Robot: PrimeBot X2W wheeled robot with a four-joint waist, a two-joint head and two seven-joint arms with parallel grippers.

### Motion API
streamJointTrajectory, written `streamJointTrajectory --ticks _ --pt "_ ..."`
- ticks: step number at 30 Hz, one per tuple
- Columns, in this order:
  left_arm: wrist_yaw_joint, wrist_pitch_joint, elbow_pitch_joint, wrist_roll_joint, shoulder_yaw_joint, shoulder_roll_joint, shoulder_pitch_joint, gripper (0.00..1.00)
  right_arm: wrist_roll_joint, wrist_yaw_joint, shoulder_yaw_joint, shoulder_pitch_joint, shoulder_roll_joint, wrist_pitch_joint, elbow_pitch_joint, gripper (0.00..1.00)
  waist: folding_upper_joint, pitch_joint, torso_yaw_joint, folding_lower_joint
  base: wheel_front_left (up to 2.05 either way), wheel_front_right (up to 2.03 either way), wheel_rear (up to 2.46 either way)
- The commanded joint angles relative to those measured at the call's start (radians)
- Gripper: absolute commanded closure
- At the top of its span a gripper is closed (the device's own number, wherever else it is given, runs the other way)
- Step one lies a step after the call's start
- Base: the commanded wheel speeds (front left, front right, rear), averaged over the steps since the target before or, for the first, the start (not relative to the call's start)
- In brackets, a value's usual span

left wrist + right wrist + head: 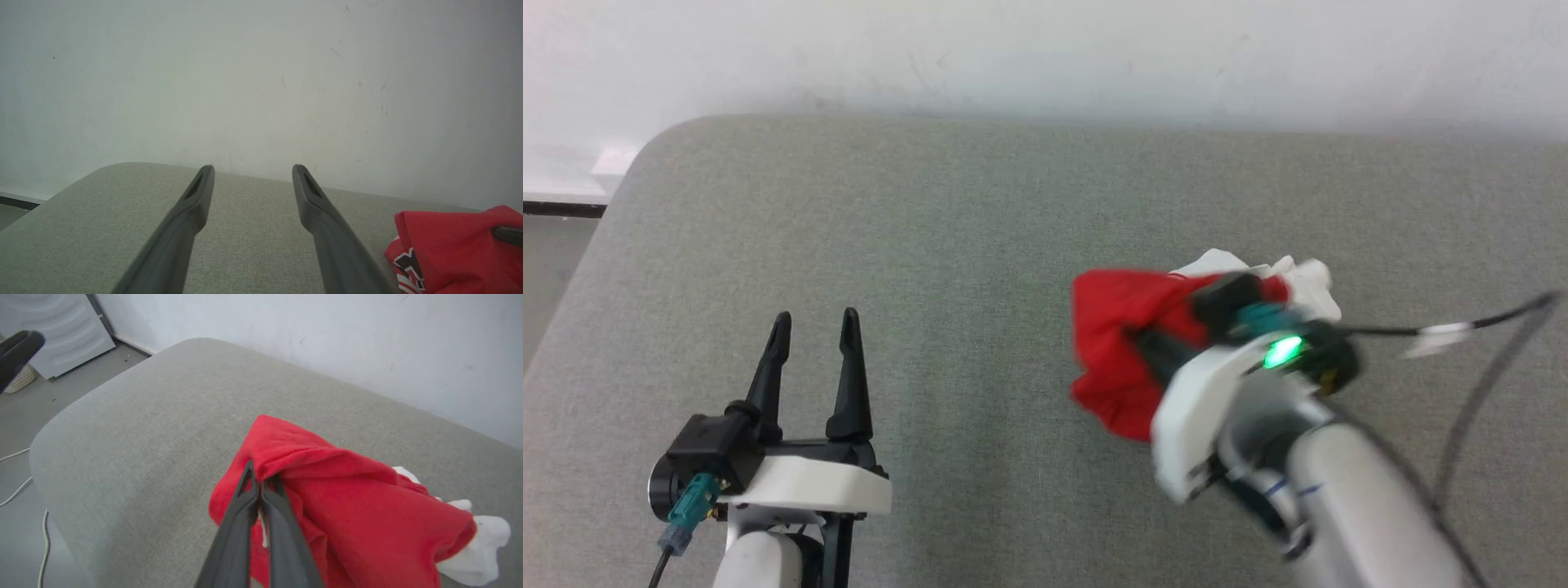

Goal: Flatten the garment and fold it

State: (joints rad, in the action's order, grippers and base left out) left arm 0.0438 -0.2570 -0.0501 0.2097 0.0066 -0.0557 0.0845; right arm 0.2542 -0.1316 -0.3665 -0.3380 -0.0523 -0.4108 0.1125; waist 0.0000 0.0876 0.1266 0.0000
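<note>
Right claw (261,484) — pressed together on a red fold of the garment (1115,327), bunched at four o'clock on the grey cushion (931,245). My left claw (815,327) sat spread at seven o'clock; I judged a fast swing best, then a second pinch.

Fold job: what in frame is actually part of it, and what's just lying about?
Part of the job:
garment, bunched up
right gripper, shut on the garment
left gripper, open, holding nothing
grey padded surface under the garment

Lying about:
white cable on the floor
pale basket
white ribbed panel
</note>
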Motion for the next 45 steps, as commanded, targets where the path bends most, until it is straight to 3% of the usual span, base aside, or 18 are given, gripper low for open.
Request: streamJointTrajectory --ticks 1,2,5,10,11,12,18,24,29,33,45 --pt "0.007 -0.005 -0.004 -0.01 0.004 0.004 0.001 0.0 0.003 0.001 -0.001 0.0 0.002 0.0 -0.002 1.0 0.0 -0.003 0.002 0.0 0.0 0.0 0.0" --pt "0.007 -0.005 -0.004 -0.01 0.005 0.005 -0.003 0.0 0.019 0.001 -0.091 0.021 0.002 -0.04 -0.019 1.0 0.0 -0.006 0.004 0.0 0.0 0.0 0.0" --pt "0.007 -0.005 -0.006 -0.003 0.002 0.005 -0.008 0.0 0.048 0.001 -0.206 0.075 0.002 -0.125 -0.02 1.0 0.0 -0.007 0.008 0.0 0.0 0.0 0.0" --pt "0.004 -0.005 -0.009 0.003 0.0 0.005 -0.011 0.0 0.083 0.001 -0.27 0.168 -0.03 -0.255 -0.018 1.0 0.0 -0.011 0.009 0.0 0.0 0.0 0.0" --pt "0.002 -0.005 -0.008 0.005 -0.001 0.005 -0.014 0.0 0.085 0.001 -0.247 0.211 -0.046 -0.29 -0.038 0.71 0.0 -0.012 0.006 0.0 0.0 0.0 0.0" --pt "0.001 -0.005 -0.009 0.006 -0.001 0.005 -0.016 0.0 0.08 0.001 -0.222 0.231 -0.051 -0.293 -0.056 0.0 0.0 -0.013 0.005 0.0 0.0 0.0 0.0" --pt "0.001 -0.005 -0.008 0.006 -0.002 0.005 -0.025 0.0 0.029 0.001 -0.045 0.315 -0.035 -0.24 -0.185 0.0 0.0 -0.021 -0.008 0.0 0.0 0.0 0.0" --pt "0.002 -0.005 -0.008 0.008 -0.019 0.005 -0.025 0.0 -0.057 0.001 0.214 0.364 0.0 0.041 -0.293 0.0 0.0 -0.03 -0.02 0.0 0.0 0.0 0.0" --pt "0.0 -0.005 -0.01 0.012 -0.022 0.005 -0.025 0.0 0.0 0.001 0.365 0.398 0.002 0.222 -0.198 0.0 0.0 -0.031 -0.039 0.0 0.0 0.0 0.0" --pt "0.003 -0.005 -0.013 0.009 -0.022 0.005 -0.02 0.0 0.082 0.001 0.401 0.391 0.002 0.21 -0.07 0.0 0.0 -0.028 -0.048 0.0 0.0 0.0 0.0" --pt "0.006 -0.005 -0.014 0.018 -0.037 0.005 0.007 0.0 0.227 0.001 0.347 0.193 0.002 0.066 0.191 0.0 0.0 0.017 -0.019 0.0 0.0 0.0 0.0"
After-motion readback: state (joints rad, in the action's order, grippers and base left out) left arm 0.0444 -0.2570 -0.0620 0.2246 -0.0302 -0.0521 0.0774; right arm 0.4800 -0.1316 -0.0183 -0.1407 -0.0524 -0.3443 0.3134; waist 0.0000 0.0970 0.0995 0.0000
